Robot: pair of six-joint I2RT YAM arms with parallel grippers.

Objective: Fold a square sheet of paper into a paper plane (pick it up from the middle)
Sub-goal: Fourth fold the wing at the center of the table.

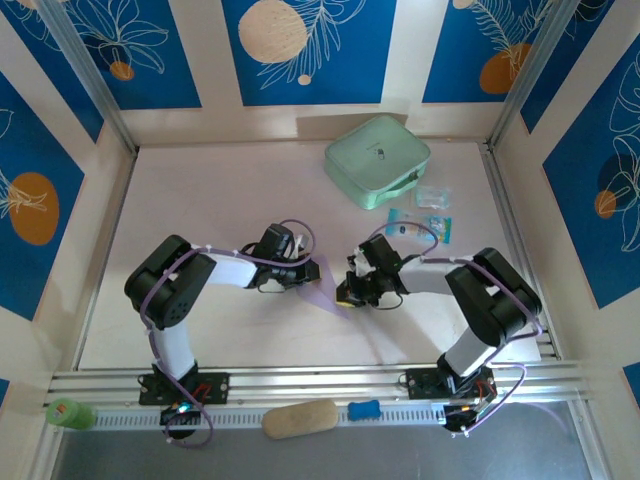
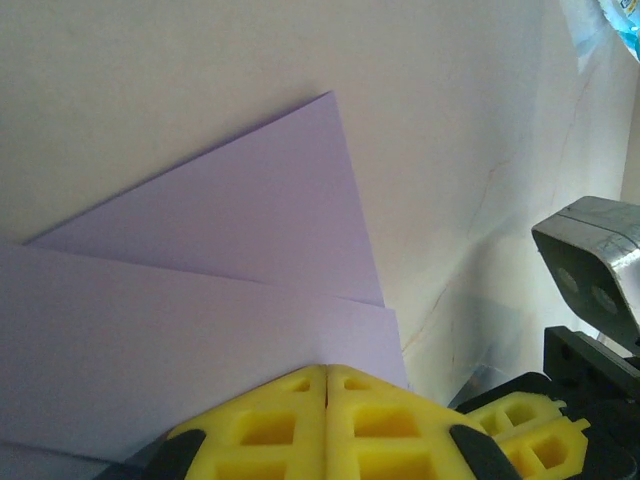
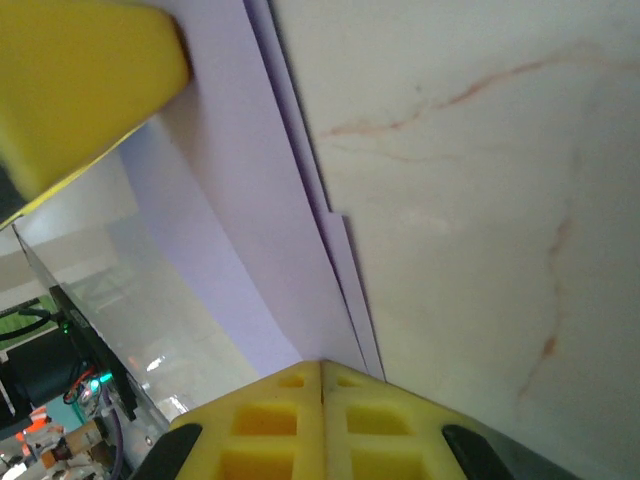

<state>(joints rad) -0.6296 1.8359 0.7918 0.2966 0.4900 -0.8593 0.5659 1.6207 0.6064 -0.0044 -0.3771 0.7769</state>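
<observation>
Left gripper (image 2: 326, 370), right gripper (image 3: 321, 366) — both shut and pressing on lavender paper (image 2: 230, 240)

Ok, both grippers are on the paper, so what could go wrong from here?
1. The left gripper and right gripper both look pressed down on the folded sheet; sliding apart could tear it or open the fold.
2. In the right wrist view the layers' edges sit stepped, not flush, so creasing now may lock in a skewed plane.
3. The grippers sit very close together; a small move might knock them together.
</observation>
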